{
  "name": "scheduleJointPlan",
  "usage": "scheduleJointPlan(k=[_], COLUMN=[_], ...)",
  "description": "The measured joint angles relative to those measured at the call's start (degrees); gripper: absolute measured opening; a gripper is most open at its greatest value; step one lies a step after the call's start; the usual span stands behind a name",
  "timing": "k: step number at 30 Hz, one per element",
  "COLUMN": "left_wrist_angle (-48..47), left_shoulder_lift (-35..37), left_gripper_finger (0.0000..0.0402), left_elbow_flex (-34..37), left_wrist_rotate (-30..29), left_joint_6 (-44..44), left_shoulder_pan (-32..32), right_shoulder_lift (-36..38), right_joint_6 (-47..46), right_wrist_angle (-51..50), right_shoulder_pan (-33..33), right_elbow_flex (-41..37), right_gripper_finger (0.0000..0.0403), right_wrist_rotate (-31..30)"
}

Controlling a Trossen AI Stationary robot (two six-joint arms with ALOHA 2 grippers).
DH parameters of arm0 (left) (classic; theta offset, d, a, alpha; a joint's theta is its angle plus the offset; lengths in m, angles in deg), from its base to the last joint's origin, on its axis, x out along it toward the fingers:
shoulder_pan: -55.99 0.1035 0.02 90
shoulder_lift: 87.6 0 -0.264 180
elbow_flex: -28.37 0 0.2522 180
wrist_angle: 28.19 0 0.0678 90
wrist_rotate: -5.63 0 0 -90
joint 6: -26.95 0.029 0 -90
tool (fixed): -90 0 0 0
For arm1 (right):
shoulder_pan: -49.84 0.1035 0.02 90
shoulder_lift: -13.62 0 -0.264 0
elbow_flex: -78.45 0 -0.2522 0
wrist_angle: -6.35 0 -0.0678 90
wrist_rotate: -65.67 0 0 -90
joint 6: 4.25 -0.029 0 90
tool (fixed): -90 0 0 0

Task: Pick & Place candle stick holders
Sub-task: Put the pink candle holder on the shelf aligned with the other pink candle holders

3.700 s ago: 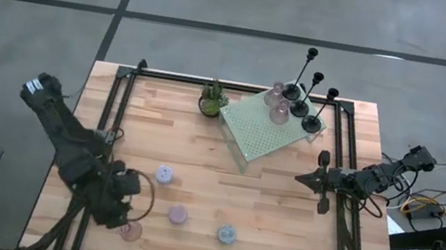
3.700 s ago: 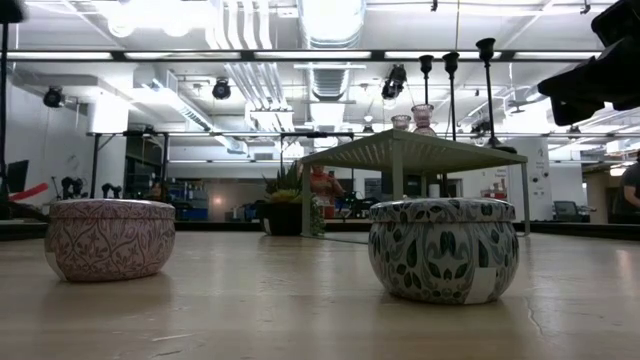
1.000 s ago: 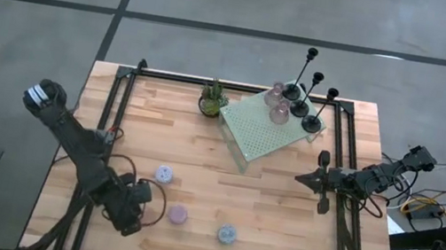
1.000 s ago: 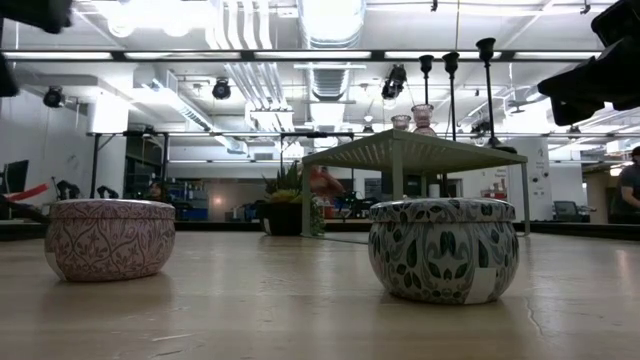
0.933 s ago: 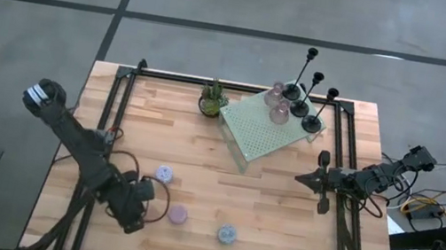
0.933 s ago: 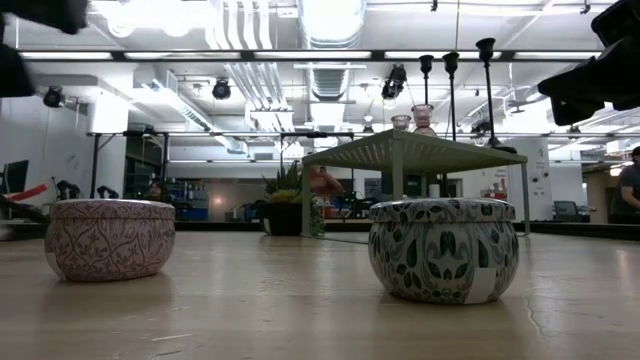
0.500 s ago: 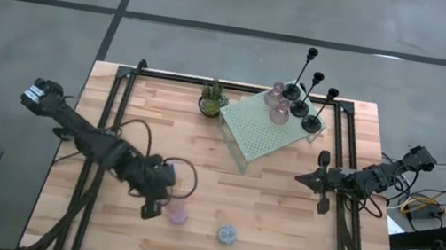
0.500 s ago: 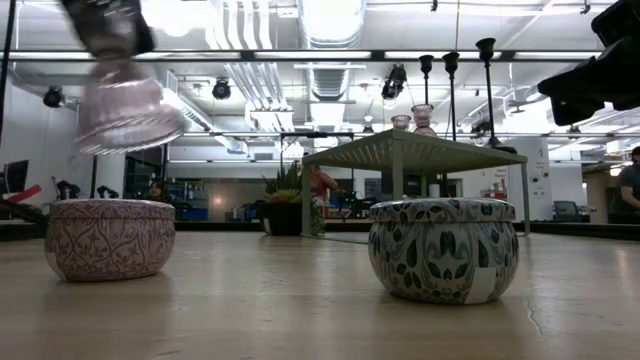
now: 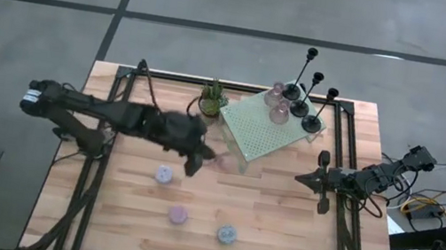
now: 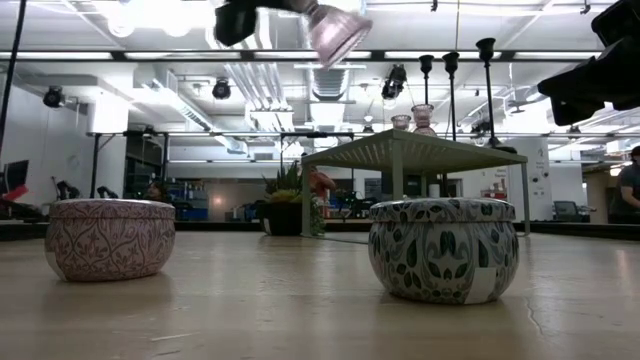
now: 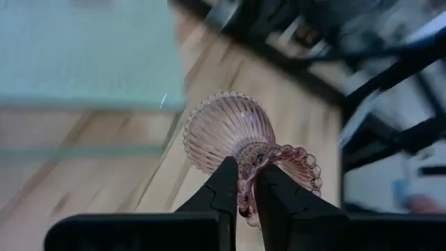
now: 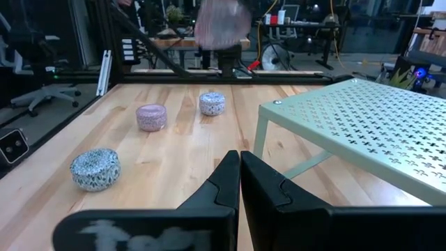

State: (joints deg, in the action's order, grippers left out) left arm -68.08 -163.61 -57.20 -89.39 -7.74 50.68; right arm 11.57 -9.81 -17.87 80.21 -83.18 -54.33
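Item: pink glass cup (image 11: 233, 132), ribbed, beaded rim. Loc: aloft over mid-bench, just beside green platform (image 9: 269, 126) front corner, rim nipped in clenched left pincer (image 11: 240, 185). Handling (est.): light, stiff, brittle, slick; edge grip thin, may swing. Surrounds: two cups w/ three black holders (image 9: 311, 94) crowd platform far side; near side bare. Plant (image 9: 213, 99) close by. Three pastel holders (image 9: 178, 215) on bench (image 9: 278, 232) below. Right pincer (image 12: 239, 183) clenched, empty, at bench's right edge.
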Motion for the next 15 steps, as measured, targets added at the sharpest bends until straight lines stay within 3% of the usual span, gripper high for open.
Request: scheduleJointPlan(k=[7, 15], left_wrist_angle=[2.8, 0.34], left_shoulder_lift=[-3.71, -14.99], left_gripper_finger=[0.0032, 0.0033], left_elbow_flex=[-7.5, -18.54], left_wrist_rotate=[-1.01, 3.91], left_joint_6=[4.73, 9.52], left_shoulder_pan=[7.6, 13.23], right_shoulder_lift=[0.0, 0.02], right_joint_6=[0.0, -0.02], right_wrist_angle=[0.06, 0.01], right_shoulder_pan=[-0.02, 0.0], right_elbow_flex=[0.0, 0.0], right_gripper_finger=[0.0008, 0.0008], right_wrist_rotate=[0.0, 0.0])
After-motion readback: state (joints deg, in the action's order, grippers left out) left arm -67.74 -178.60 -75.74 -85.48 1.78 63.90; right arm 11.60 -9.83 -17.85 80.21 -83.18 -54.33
